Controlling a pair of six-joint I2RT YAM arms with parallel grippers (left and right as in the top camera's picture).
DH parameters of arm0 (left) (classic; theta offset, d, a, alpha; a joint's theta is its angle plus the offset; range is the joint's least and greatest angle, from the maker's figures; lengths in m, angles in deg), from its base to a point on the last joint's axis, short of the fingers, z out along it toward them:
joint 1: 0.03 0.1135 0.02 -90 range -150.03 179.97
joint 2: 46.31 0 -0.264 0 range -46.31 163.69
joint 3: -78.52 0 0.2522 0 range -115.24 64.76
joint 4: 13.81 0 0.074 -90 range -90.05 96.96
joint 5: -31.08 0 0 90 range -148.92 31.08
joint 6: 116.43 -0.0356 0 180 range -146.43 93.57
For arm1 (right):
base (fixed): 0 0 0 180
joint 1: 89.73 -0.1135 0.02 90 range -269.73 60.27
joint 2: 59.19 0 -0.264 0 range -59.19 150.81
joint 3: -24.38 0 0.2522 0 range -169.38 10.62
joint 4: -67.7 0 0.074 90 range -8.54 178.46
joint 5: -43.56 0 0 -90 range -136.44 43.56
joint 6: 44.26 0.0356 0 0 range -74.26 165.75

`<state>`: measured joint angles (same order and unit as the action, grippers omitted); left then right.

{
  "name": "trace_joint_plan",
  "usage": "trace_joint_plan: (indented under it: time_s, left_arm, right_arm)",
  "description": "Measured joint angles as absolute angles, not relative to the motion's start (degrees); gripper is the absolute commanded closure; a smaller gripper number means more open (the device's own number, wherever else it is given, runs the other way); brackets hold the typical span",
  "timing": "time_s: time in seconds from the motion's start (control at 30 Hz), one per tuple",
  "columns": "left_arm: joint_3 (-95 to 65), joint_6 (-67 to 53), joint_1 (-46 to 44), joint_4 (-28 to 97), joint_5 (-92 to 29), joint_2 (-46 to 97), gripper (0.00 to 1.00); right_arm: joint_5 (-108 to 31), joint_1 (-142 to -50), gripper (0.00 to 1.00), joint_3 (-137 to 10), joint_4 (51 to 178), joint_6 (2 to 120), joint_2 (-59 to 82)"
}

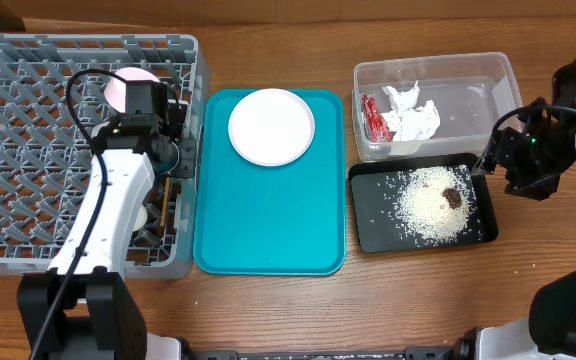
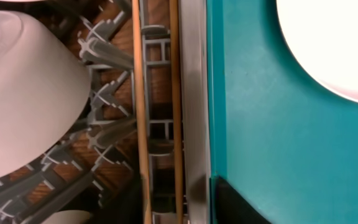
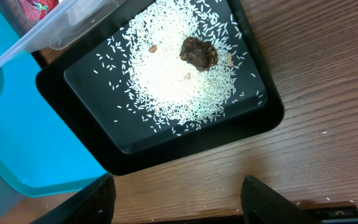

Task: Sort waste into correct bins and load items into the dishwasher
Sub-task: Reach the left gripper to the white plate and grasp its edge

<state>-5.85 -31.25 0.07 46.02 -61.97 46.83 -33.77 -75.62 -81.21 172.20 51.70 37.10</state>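
Looking down from overhead: L arm is stretching across the grey dish rack [image 1: 28, 110], and its wrist is covering most of the left gripper [image 1: 173, 152], so the jaws aren't showing here. A pink bowl [image 1: 126, 88] is peeking out beyond the wrist in the rack's far right part. A white bowl [image 1: 138, 215] is mostly hiding under the forearm. The plate [image 1: 271, 126] is lying on the teal tray [image 1: 268, 230], just beside the rack. The clear tub [image 1: 468, 85] is holding the red wrapper [image 1: 373, 118] and the napkin [image 1: 411, 115]. The black tray [image 1: 373, 225] in front of it is carrying the rice [image 1: 423, 210] w/ the brown lump [image 1: 452, 197] on top. The right gripper [image 1: 503, 165] is hanging just off the black tray's right edge, jaws hard to make out from up here.

Left wrist cam: the chopsticks [image 2: 139, 93] are lying side by side inside the rack, along the wall next to the teal tray. The white bowl is filling the left side, cut off by the frame and leaning on the pegs. The plate is cut off at top right. Only dark blurred bits, prob. the fingers [image 2: 235, 205], are showing at the bottom edge, so can't tell if they're touching the sticks.

Right wrist cam: both fingers are standing wide apart at the bottom edge, tips in view, w/ nothing btwn them but the bare table [image 3: 328, 74]. The black tray w/ rice and lump is lying ahead. The tub's corner and a scrap of red wrapper are getting cut off at top left.
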Motion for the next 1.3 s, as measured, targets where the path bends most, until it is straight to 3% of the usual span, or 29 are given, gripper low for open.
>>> trace_joint_plan:
  time_s: [0.2,0.47,0.63,0.73,0.97,1.1,1.23,1.3]
  left_arm:
    - [-9.2,-30.4,-1.7,46.7,-57.1,46.8,0.43]
    - [-12.1,-30.0,-12.5,42.8,-50.9,45.9,0.4]
    - [-12.2,-32.4,-19.7,39.4,-51.1,48.4,0.38]
    - [-12.4,-34.2,-23.1,36.9,-52.5,53.1,0.29]
    - [-12.4,-36.3,-25.7,34.6,-57.2,63.7,0.25]
    - [-12.4,-37.0,-25.7,35.2,-58.4,67.0,0.29]
    - [-12.4,-37.1,-25.7,38.1,-58.7,68.1,0.41]
    - [-12.4,-37.0,-25.7,39.4,-58.8,68.1,0.51]
  right_arm:
    - [-33.8,-75.6,0.34,-81.2,172.2,51.7,37.1]
    - [-33.8,-75.6,0.34,-81.2,172.1,51.7,37.1]
    - [-33.8,-75.6,0.34,-81.2,172.1,51.7,37.1]
    - [-33.8,-75.6,0.34,-81.2,172.1,51.7,37.1]
    - [-33.8,-75.6,0.34,-81.2,172.1,51.7,37.1]
    - [-33.8,-75.6,0.34,-81.2,172.1,51.7,37.1]
    - [-33.8,-75.6,0.34,-81.2,172.0,51.7,37.1]
    - [-33.8,-75.6,0.34,-81.2,171.9,51.7,37.1]
